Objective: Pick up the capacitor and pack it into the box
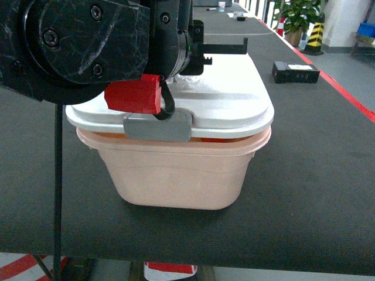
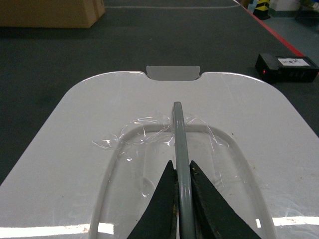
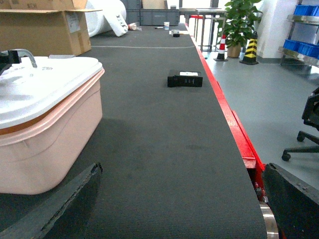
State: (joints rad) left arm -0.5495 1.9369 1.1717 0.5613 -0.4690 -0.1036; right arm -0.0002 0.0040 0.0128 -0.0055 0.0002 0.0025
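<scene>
A: What does the head view show?

B: The pink box (image 1: 181, 175) stands on the dark bench (image 1: 316, 175), and its white lid (image 1: 234, 105) lies on the rim, lifted a little at the front. In the gap under the lid I see something orange (image 1: 217, 139); it may be the capacitor, but I cannot tell for sure. The grey latch (image 1: 158, 126) hangs at the front edge. The left arm covers the lid from above, so the left tool is partly hidden here. A black device (image 1: 295, 72) lies further back on the bench; its label is too small to read.

A: And the left wrist view?

B: The left tool (image 2: 182, 199) is closed on the grey handle (image 2: 178, 134) of the lid (image 2: 75, 164), one dark finger on each side. Clear tape (image 2: 144, 129) is crumpled near the handle. A brown carton (image 2: 50, 12) stands far behind.

A: The right wrist view?

B: The right tool (image 3: 174, 209) is wide apart and holds nothing, hanging low over the bench (image 3: 164, 149) beside the box (image 3: 45, 149). The carton (image 3: 45, 27) has a white label, not readable. A potted plant (image 3: 239, 20) and a striped cone (image 3: 250, 50) stand on the floor.
</scene>
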